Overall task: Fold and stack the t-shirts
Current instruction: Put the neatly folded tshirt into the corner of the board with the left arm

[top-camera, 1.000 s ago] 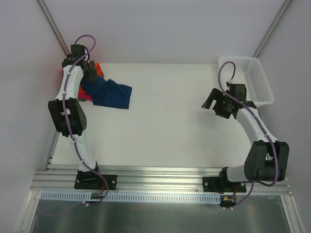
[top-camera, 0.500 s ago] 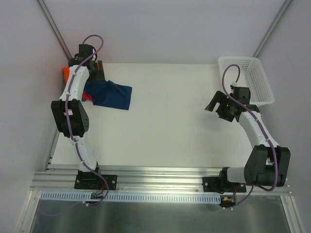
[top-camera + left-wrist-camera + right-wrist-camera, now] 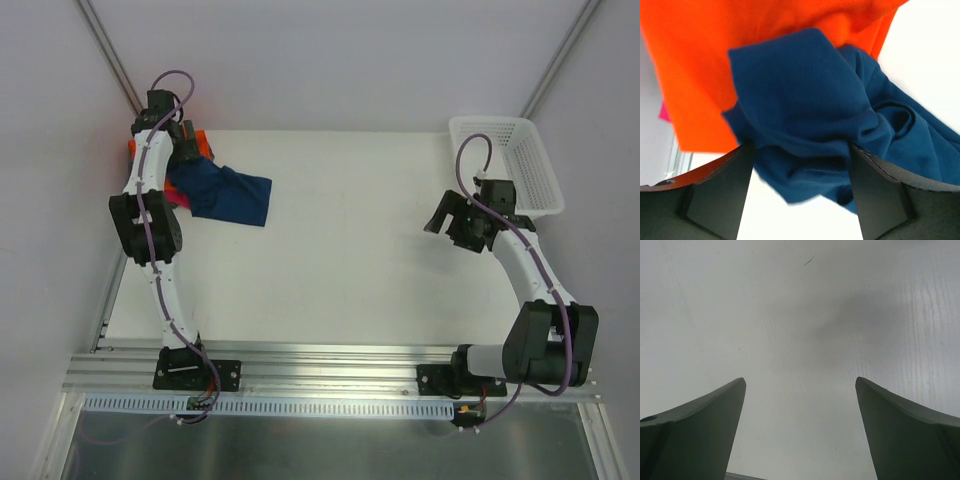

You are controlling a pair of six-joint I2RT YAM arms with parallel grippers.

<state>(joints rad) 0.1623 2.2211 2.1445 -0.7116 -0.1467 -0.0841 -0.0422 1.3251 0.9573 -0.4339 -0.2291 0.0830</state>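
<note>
At far-left corner of surface (image 3: pixel 380 270): left pincer (image 3: pixel 800 150) spread just above bunched navy tee (image 3: pixel 815 100), perhaps touching; tee's length runs toward right edge.

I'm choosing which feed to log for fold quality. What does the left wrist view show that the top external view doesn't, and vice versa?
Only the left wrist view: bunched creases in the navy t-shirt, seen close up between the fingers of the open left pincer. Only the top external view: the white basket, the open right pincer near it, and most of the navy shirt's outline. Both: navy lying partly over the orange t-shirt.
</note>
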